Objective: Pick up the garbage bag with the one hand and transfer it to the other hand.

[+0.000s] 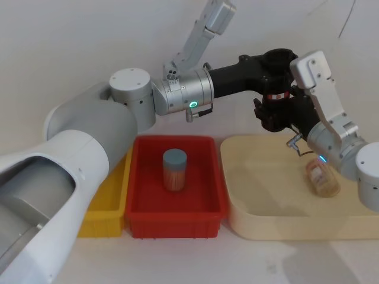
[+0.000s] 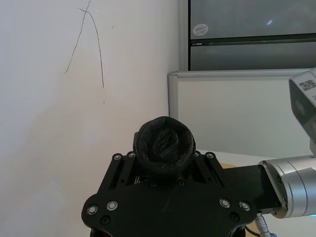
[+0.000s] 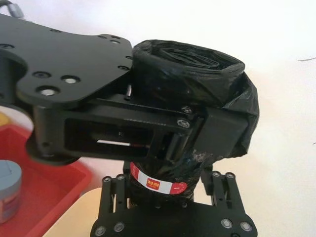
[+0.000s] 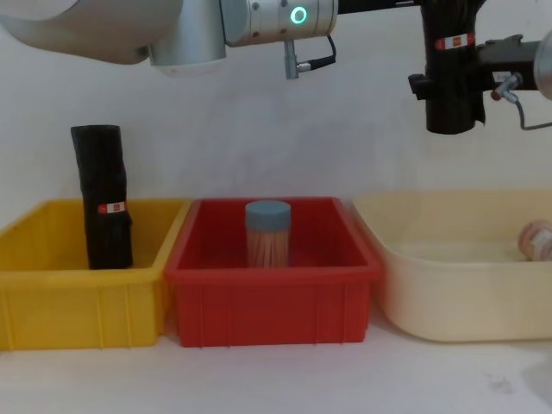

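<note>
Sitting nearest, the red bin [image 4: 272, 280] holds a blue-lidded jar [image 4: 268, 233]; the yellow bin [image 4: 82, 276] holds a black roll [image 4: 103, 198]. Above the cream tray [image 4: 457, 302], the left gripper [image 3: 197, 123] clamps the upright garbage bag [image 4: 450, 69] and the right gripper is closing around it.

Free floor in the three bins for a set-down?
Beige tray: bare left and middle, one jar at its right end. Red bin: blue-lidded jar in the middle, room either side. Yellow bin: spare black roll standing inside, left part free.
</note>
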